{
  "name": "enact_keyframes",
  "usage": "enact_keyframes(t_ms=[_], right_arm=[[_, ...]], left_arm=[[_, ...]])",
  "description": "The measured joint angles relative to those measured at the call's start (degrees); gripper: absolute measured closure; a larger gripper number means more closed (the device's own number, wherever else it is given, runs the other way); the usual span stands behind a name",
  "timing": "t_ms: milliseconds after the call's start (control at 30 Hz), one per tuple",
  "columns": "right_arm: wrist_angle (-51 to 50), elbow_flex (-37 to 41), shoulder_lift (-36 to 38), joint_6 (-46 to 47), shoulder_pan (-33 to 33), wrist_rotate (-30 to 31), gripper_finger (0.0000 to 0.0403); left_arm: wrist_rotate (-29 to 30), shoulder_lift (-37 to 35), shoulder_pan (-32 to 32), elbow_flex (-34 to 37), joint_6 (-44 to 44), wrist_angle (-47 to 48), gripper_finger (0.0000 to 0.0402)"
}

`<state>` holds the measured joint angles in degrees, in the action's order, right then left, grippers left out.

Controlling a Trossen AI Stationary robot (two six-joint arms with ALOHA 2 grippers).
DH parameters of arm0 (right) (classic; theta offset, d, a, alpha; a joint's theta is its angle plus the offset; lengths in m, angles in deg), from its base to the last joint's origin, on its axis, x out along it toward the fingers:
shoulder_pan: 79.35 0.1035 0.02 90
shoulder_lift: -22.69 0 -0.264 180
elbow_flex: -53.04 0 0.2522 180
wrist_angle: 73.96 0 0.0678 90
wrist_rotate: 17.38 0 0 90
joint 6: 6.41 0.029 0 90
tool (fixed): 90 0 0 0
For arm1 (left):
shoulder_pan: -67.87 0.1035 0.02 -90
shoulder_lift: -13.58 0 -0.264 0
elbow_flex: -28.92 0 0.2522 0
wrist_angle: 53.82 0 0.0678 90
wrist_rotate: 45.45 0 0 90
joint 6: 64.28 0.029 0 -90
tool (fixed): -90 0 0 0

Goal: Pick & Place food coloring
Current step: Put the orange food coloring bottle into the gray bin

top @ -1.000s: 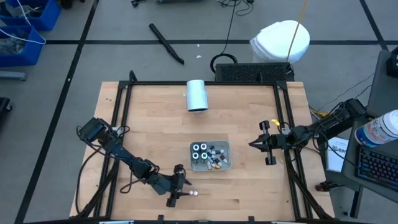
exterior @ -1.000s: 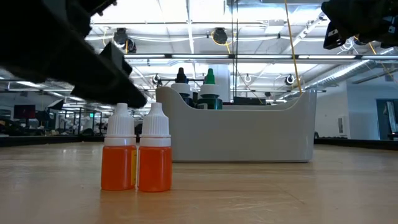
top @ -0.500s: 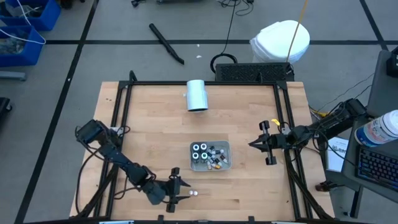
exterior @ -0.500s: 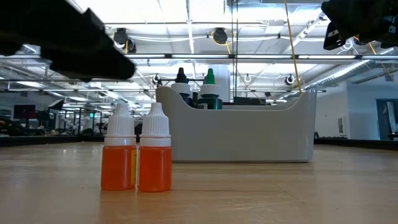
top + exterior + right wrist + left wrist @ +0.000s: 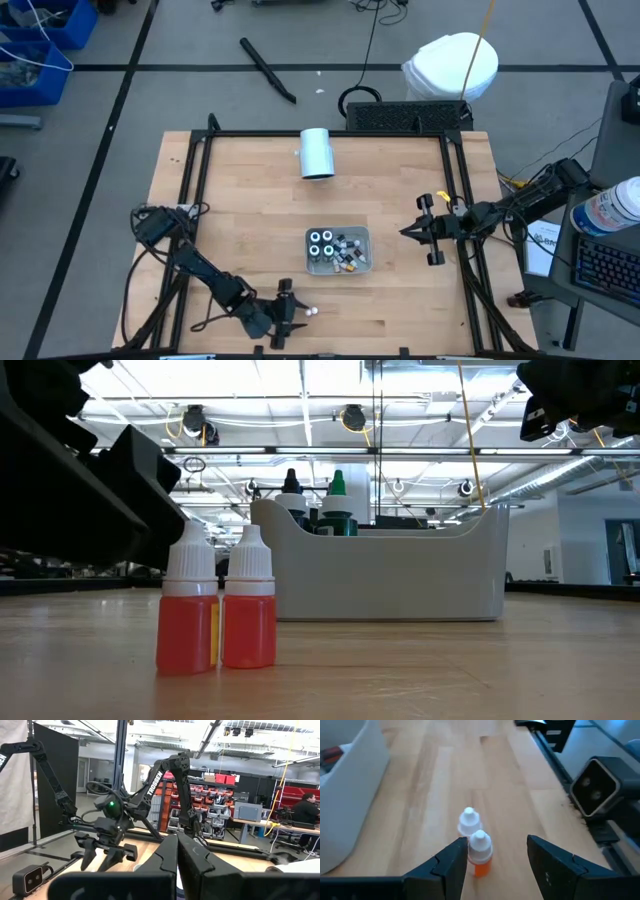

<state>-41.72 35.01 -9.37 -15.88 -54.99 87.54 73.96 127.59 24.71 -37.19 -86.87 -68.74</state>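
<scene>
Two small food coloring bottles with white caps and orange-red liquid stand upright side by side on the wooden table near its front edge, also seen in the low view. My left gripper is open and low over the table. Its fingers stand on either side of the nearer bottle. Several more bottles stand in the grey tray. My right gripper is shut and waits in the air at the table's right. My left gripper comes at the nearer bottle slanting down from the table's left. One finger stands right beside the bottle's cap; I cannot tell whether it touches. The bottle stands upright on the table.
A white cylinder stands at the table's far middle. The tray stands just behind the two bottles. A black frame runs round the table top. Bare wood lies to the right of the bottles.
My left gripper has gone toward the table's near edge and a little down, coming in around the two bottles, still open. The bottles stay upright, but the one by the finger has shifted slightly.
</scene>
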Motion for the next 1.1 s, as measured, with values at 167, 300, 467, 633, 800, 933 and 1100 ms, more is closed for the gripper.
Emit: enact_keyframes(t_ms=[167,300,467,633,800,933,1100], right_arm=[[0.0,-0.01,0.02,-0.04,0.0,0.0,0.0403],[0.0,0.0,0.02,-0.09,0.0,0.0,0.0403],[0.0,0.0,0.01,-0.14,0.0,0.0,0.0403],[0.0,0.0,0.02,-0.17,0.0,0.0,0.0403],[0.0,0.0,0.01,-0.17,0.0,0.01,0.0403],[0.0,0.0,0.0,-0.17,0.0,0.0,0.0403],[0.0,0.0,0.02,-0.17,0.0,0.02,0.0403]], left_arm=[[-0.21,0.0,0.25,-0.37,0.84,0.06,0.0192],[0.58,0.0,1.03,-0.37,-0.31,0.39,0.0192],[-0.46,0.0,1.65,-0.37,-2.04,1.23,0.0192],[-0.87,0.0,1.64,-0.37,-3.43,2.42,0.0192],[-0.57,0.0,1.64,-0.37,-4.64,2.39,0.0192],[-0.44,0.0,1.64,-0.37,-5.12,2.35,0.0193],[-0.44,0.0,1.62,-0.37,-5.01,2.37,0.0205]])
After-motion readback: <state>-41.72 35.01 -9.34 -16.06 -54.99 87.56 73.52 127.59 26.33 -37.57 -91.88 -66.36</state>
